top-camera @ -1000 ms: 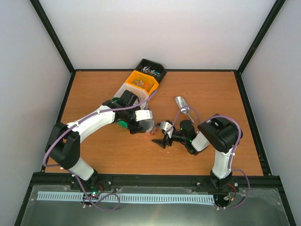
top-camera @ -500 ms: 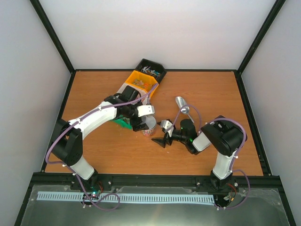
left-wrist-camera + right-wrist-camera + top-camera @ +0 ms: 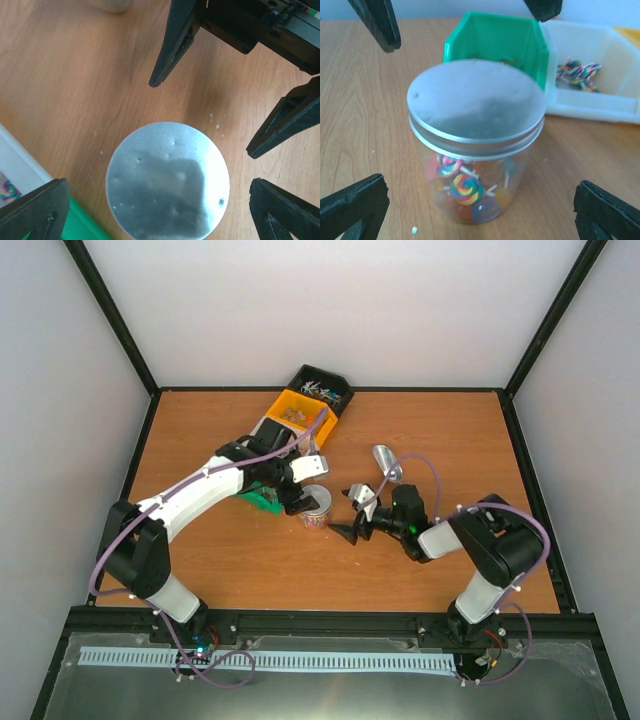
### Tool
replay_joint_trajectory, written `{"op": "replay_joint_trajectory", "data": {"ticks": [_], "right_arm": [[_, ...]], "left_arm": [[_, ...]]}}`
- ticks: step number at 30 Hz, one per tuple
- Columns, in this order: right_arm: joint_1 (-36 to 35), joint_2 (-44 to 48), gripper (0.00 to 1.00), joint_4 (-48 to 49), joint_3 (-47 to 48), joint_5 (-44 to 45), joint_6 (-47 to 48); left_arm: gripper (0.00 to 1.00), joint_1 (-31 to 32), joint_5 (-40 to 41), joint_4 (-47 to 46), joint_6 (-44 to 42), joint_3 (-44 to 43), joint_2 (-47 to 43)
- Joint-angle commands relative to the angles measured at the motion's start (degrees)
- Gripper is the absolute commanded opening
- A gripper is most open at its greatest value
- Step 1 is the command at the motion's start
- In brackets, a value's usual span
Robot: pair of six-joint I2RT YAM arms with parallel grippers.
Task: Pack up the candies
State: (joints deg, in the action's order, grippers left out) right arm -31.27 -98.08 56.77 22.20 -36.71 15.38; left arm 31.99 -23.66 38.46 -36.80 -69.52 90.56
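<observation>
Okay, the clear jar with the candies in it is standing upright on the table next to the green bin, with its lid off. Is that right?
Not quite: the lid is on. The right wrist view shows the silver lid sitting on top of the jar, with the candies inside. The rest holds: the jar stands upright on the table next to the green bin.

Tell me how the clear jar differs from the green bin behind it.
The jar is clear and round; the green bin is opaque and angular. The jar is closed by a silver lid; the green bin stands open. Swirled lollipops show through the jar's wall; the green bin's contents are hard to make out. Both stand upright on the wooden table, close together.
</observation>
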Motion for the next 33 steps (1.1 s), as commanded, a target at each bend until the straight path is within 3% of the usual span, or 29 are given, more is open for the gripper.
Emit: {"op": "replay_joint_trajectory", "data": {"ticks": [1, 5, 11, 17, 26, 33], "right_arm": [[1.56, 6.84, 1.0, -10.04, 3.6, 0.08, 1.75], [4.66, 10.68, 1.0, -17.76, 8.08, -2.67, 0.81], [7.74, 12.86, 1.0, -40.86, 21.27, -1.41, 5.56], [9.69, 11.39, 1.0, -62.79, 39.24, 1.73, 3.11], [21.22, 7.73, 1.0, -68.08, 47.98, -4.57, -5.31], [32.5, 3.57, 1.0, -68.58, 47.74, -10.89, -8.81]], "left_arm": [[1.0, -1.62, -1.72, -1.33, 6.19, -4.72, -3.3], [1.0, -5.36, -5.37, 2.54, 9.4, -11.23, -1.54], [1.0, -11.26, -10.0, 4.02, 14.97, -18.18, -0.27], [1.0, -23.27, -20.01, 3.11, 24.77, -25.0, 2.53], [1.0, -35.94, -19.56, 3.08, 32.04, -25.04, 4.97], [1.0, -39.43, -8.8, 1.02, 30.59, -16.87, 2.59]]}}
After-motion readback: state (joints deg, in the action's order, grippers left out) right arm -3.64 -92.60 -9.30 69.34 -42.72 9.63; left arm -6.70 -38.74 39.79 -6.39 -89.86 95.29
